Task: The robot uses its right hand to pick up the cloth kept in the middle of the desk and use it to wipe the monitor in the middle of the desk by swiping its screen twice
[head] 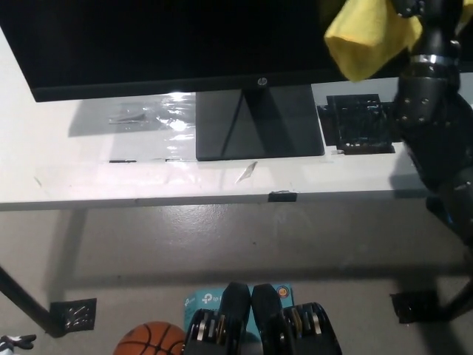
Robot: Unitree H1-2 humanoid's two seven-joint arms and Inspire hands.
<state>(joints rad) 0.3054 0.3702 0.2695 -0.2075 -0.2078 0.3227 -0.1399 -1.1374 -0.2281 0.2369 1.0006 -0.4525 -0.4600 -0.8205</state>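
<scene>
Cloth (363, 37) in right hand (420, 9), on monitor (170, 41)

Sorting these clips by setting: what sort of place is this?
Probably an office or lab workspace: a black monitor stands on a white desk, above a bare concrete floor with a basketball lying on it.

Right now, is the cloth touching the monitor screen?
Cannot tell. In the head view the yellow cloth overlaps the monitor screen's right side, but the steep angle hides any gap.
</scene>
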